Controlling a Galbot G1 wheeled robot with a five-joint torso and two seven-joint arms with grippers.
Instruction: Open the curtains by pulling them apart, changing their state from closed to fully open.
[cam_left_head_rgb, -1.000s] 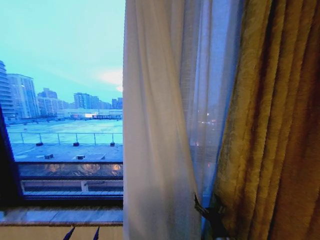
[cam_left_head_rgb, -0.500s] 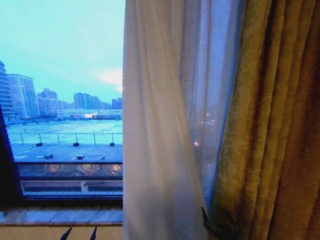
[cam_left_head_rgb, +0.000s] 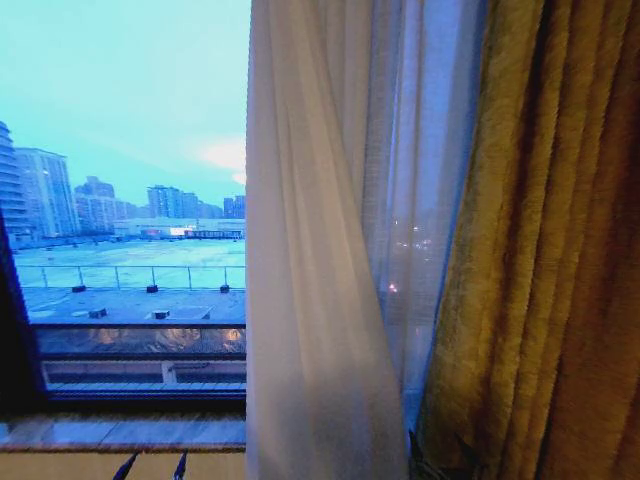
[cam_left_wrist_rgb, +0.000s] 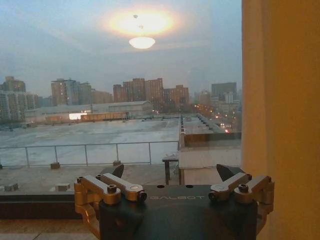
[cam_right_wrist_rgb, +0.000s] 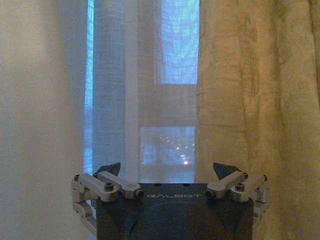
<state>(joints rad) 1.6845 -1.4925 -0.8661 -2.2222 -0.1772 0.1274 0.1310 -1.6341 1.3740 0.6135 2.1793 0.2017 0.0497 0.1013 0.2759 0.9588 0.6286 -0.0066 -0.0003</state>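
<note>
Hanging bunched beside the golden drape, the sheer curtain is covering the window's right half. Right gripper and left gripper are both gaping wide, gripping nothing. Risk: thin fabric slipping free, or jaws snagging the drape.

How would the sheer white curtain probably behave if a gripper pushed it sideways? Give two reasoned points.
Probably floppy: the sheer white curtain hangs in many soft vertical folds, so it would likely bunch rather than slide as one sheet. Probably light for its size: city lights show through its weave in the right wrist view, hinting at thin fabric.
</note>
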